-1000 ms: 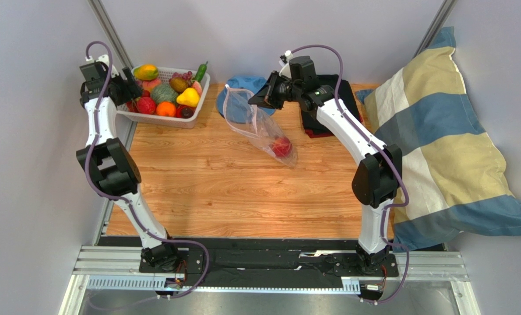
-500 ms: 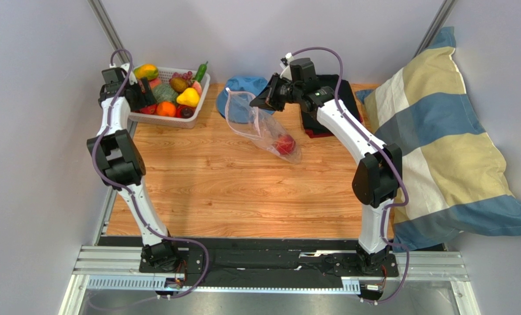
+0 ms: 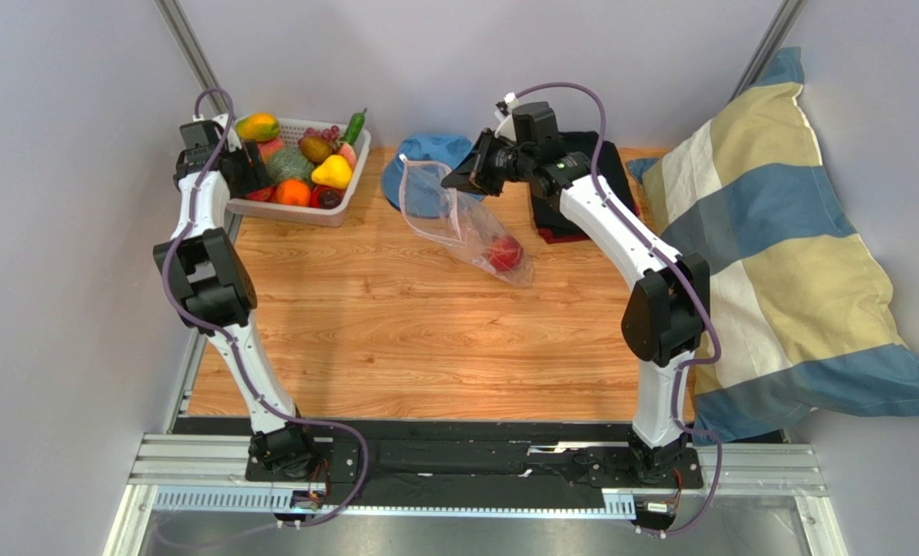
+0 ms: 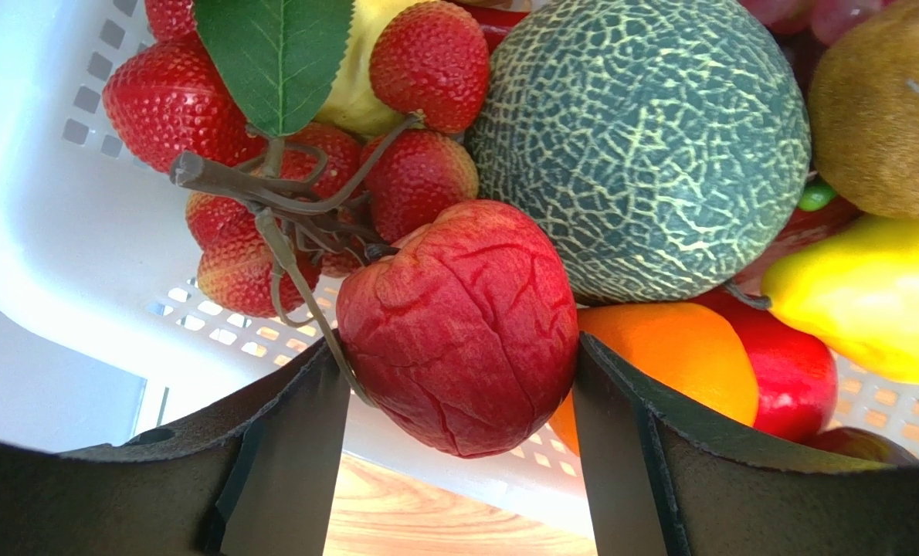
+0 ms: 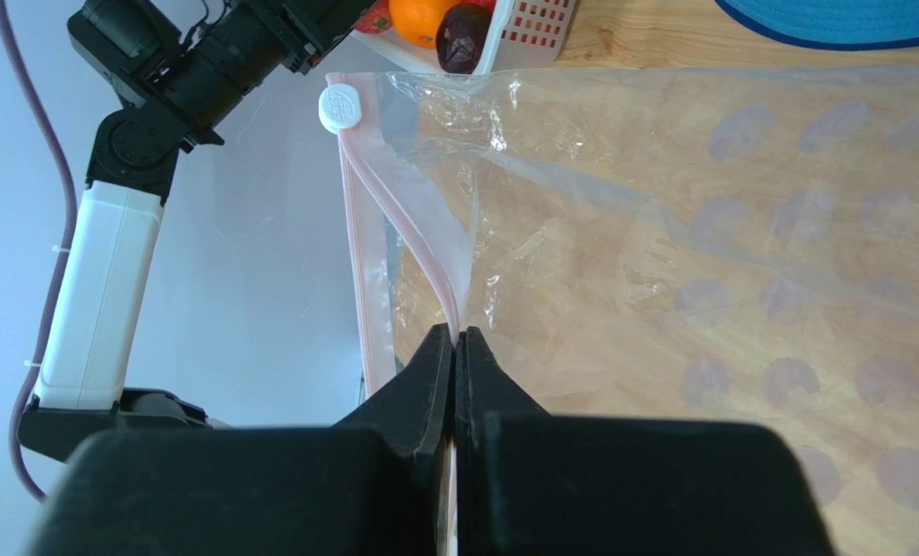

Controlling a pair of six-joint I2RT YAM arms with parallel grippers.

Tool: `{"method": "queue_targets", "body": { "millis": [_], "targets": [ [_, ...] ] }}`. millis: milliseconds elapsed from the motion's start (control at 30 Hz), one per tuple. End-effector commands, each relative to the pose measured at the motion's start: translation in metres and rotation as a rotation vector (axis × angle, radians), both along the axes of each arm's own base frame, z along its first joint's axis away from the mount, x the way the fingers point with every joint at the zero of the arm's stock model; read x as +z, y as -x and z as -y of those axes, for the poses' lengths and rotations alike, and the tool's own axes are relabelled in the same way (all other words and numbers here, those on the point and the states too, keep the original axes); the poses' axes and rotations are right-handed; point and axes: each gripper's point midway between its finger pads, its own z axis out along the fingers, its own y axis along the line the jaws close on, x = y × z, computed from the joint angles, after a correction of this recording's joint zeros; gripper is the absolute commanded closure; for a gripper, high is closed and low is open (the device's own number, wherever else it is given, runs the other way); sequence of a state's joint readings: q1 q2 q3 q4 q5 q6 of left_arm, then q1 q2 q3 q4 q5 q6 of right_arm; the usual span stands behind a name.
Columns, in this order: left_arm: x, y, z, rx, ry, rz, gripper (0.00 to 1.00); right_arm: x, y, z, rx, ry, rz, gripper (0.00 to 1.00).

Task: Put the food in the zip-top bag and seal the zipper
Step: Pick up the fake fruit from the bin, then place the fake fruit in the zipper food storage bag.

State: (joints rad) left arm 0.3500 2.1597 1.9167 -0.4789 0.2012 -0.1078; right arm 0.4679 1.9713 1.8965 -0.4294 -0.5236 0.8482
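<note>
I had the left gripper (image 4: 455, 353) clamped on a wrinkled red toy fruit (image 4: 458, 307) at the white slatted basket (image 4: 47, 243), far left. The right gripper (image 5: 455, 348) was closed on the pinkish zipper strip (image 5: 412, 226) of the clear plastic bag (image 5: 685, 220), far centre.

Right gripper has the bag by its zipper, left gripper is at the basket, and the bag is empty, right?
Not empty: the top view shows a red fruit inside the bag. The rest stands: the right gripper pinches the zipper, and the left gripper is at the basket, closed around a wrinkled fruit.
</note>
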Motion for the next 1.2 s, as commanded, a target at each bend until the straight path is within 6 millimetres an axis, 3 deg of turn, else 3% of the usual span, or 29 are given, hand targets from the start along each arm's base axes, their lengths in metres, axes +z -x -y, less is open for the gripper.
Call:
{"method": "queue_targets", "body": {
  "millis": [0,33,133,333,400,433,567,667,833,933,967,1033,1067,1167],
  "targets": [
    [0.12,0.003,0.014,-0.036,-0.006,0.246,0.41,0.015,-0.001,-0.001,0.011,-0.031,0.038,1.0],
    [0.145,0.008,0.023,-0.054,0.003,0.293,0.41,0.016,-0.001,-0.002,0.011,-0.035,0.035,1.0],
    [0.187,0.022,0.058,-0.154,0.013,0.373,0.41,0.019,-0.002,-0.004,0.008,-0.056,0.029,1.0],
    [0.234,0.06,0.153,-0.378,0.115,0.443,0.43,0.024,-0.002,-0.015,0.02,-0.092,0.026,1.0],
    [0.242,0.075,0.187,-0.472,0.161,0.449,0.43,0.026,-0.002,-0.018,0.018,-0.104,0.024,1.0],
    [0.246,0.089,0.216,-0.536,0.181,0.45,0.43,0.026,-0.003,-0.02,0.02,-0.107,0.023,1.0],
    [0.245,0.129,0.291,-0.715,0.245,0.433,0.43,0.031,-0.002,-0.027,0.027,-0.123,0.027,1.0],
    [0.232,0.152,0.327,-0.792,0.288,0.39,0.43,0.033,-0.002,-0.028,0.027,-0.128,0.03,1.0],
    [0.189,0.174,0.359,-0.857,0.269,0.286,0.42,0.036,0.0,-0.029,0.031,-0.14,0.026,1.0],
    [0.167,0.171,0.361,-0.81,0.271,0.204,0.33,0.04,0.002,-0.029,0.037,-0.148,0.032,1.0],
    [0.163,0.169,0.36,-0.799,0.267,0.184,0.24,0.042,0.002,-0.029,0.035,-0.149,0.035,1.0],
    [0.16,0.168,0.359,-0.799,0.258,0.156,0.15,0.045,0.003,-0.028,0.035,-0.155,0.04,1.0],
    [0.16,0.167,0.358,-0.802,0.252,0.152,0.01,0.045,0.003,-0.028,0.035,-0.157,0.042,1.0],
    [0.173,0.165,0.356,-0.81,0.22,0.184,0.01,0.044,0.004,-0.028,0.036,-0.155,0.036,1.0]
  ]
}}
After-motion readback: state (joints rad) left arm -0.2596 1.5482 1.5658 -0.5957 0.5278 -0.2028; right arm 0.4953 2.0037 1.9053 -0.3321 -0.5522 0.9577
